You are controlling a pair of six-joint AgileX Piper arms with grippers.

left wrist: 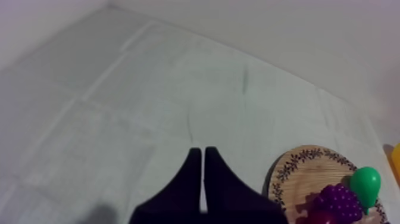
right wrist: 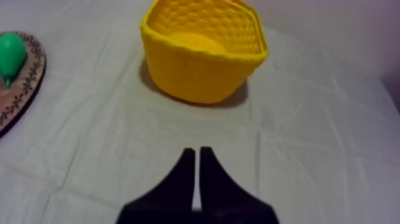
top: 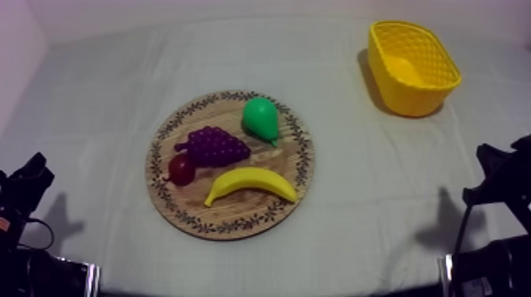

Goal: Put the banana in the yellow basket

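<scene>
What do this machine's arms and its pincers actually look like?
Everything is black. The left gripper and right gripper each have two flat, matte fingers, broad at the base and tapering to a narrow tip, with no markings that I can see. From above, the left arm and right arm appear as dark, blocky, angular shapes.

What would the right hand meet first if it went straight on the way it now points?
Probably the yellow basket: the right hand, shut, points across bare cloth at its near wall. Depth is unclear, so it might brush the cloth first.
</scene>
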